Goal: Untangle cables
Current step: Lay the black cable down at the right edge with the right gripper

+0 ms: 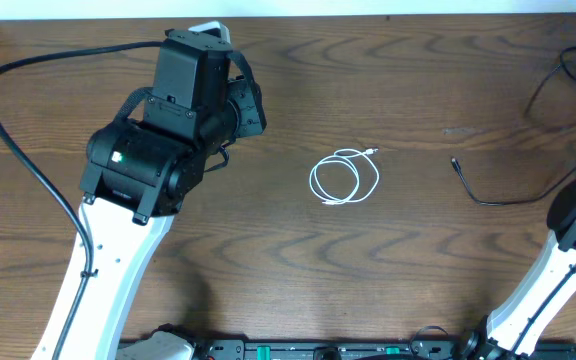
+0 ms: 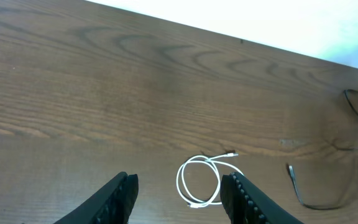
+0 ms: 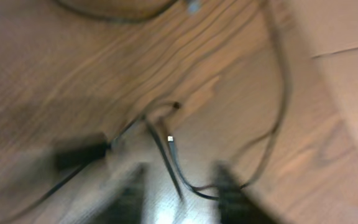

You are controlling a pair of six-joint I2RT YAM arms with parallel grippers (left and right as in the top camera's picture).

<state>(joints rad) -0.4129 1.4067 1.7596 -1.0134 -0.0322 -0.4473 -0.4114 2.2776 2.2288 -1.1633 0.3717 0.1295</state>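
Observation:
The white cable (image 1: 343, 177) lies alone in a small loose coil at the table's middle, with small plug ends. It also shows in the left wrist view (image 2: 199, 180), ahead of and between the fingers of my left gripper (image 2: 179, 186), which is open, empty and above the table. The black cable (image 1: 488, 192) lies apart to the right, one plug end free, its other end running under my right arm. In the blurred right wrist view the black cable (image 3: 169, 158) runs between the spread fingers of my right gripper (image 3: 179, 196), which looks open.
My left arm (image 1: 168, 120) covers the back left of the wooden table (image 1: 268, 260). Thicker black wires (image 1: 563, 80) and a dark block lie at the back right corner. A black plug block (image 3: 79, 155) lies near the right gripper.

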